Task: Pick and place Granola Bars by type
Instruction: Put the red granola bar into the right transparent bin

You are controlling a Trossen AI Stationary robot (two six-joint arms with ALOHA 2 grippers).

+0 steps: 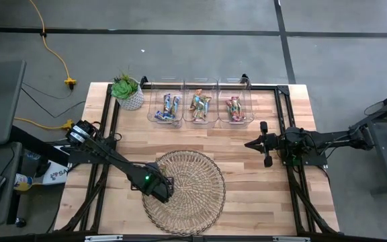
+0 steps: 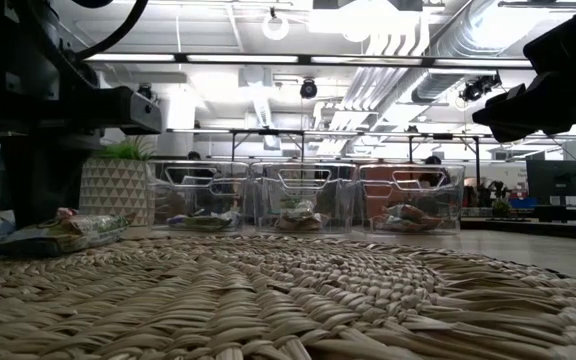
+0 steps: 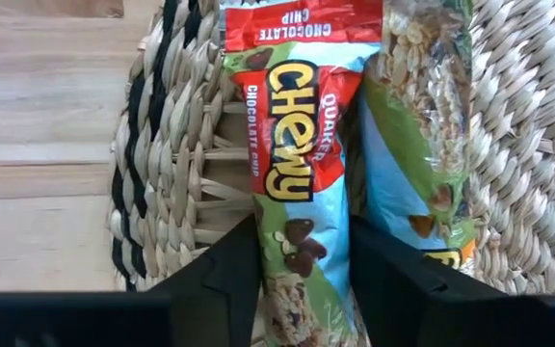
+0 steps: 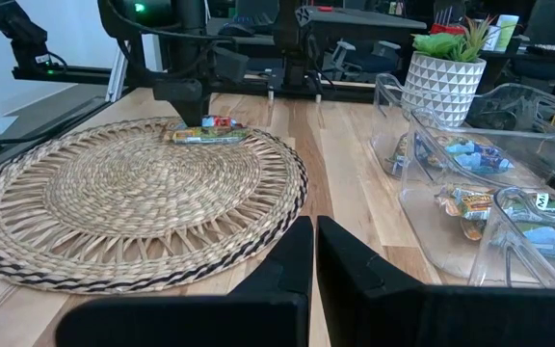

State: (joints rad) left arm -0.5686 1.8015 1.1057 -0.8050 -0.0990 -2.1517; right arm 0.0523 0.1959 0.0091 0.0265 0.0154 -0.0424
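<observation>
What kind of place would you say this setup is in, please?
Most likely an open-plan robotics lab or industrial workspace: exposed ceiling ducts and strip lights overhead, a taped grey concrete floor, and desks with monitors beyond the wooden table.

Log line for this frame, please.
left gripper: closing around Chewy bar on wicker mat | right gripper: shut, idle

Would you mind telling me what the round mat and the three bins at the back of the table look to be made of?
The round mat looks like woven straw or wicker: pale, matte coiled fibres with a dark braided rim. The three bins look like clear, glossy hard plastic: the bars inside show through their walls.
</observation>
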